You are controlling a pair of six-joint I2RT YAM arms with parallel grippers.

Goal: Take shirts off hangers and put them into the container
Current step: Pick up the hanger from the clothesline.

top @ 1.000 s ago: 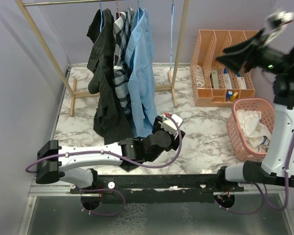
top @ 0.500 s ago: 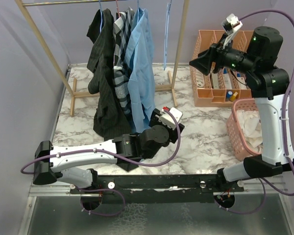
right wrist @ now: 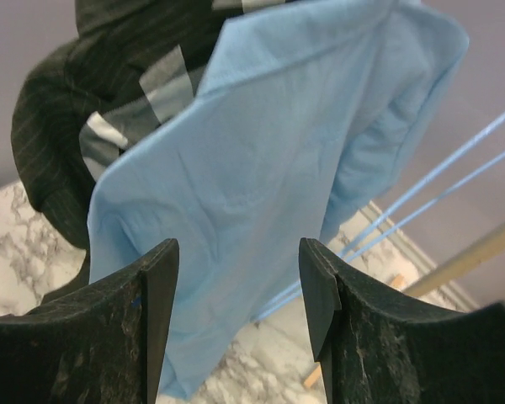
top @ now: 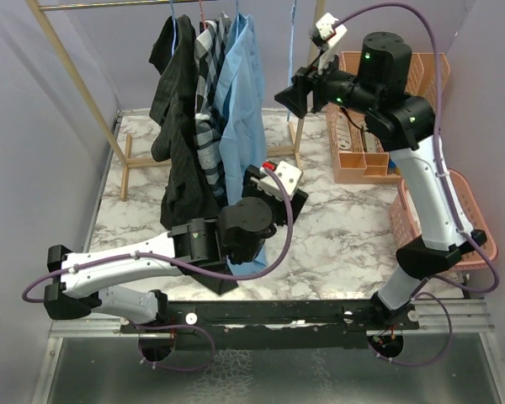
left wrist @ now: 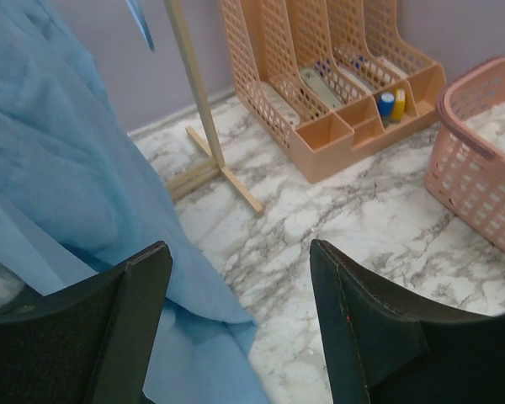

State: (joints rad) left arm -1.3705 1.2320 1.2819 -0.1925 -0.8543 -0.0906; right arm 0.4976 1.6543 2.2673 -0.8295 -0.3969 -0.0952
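- One wooden rack (top: 76,84) spanned the back of the marble counter (top: 345,227), with its whole load crowded at the middle of the bar.
- Three shirts hung there, long axes straight up and down. The black pinstriped shirt (top: 181,168) was on the left and the checked shirt (top: 209,101) in the middle. The light blue shirt (top: 240,109) was outermost on the right, the side facing both arms.
- Over at the right edge sat the container (left wrist: 467,135), with the white shirt (left wrist: 501,122) bundled inside, well apart from the rack.
- Up high, the right pincer (right wrist: 236,269) was spread wide and held nothing. It pointed leftward at the light blue shirt's upper half, which filled the gap between its jaws in the wrist view but stood clear of them.
- Somewhat lower, the left pincer (left wrist: 240,290) was spread too, and empty, beside that shirt, well above its hem. Blue cloth ran past its left finger, though whether it touched I could not tell.
- So the call was this: the left arm was nearer the bottom, the right arm nearer the shoulders and hook. The lift-off looked like the right arm's job, reaching left and slightly up.
- Thin and easy to miss, a bare light blue hanger (right wrist: 438,181) dangled just right of the shirt, close to the right pincer's line of approach. That was a snag risk, by my reading.
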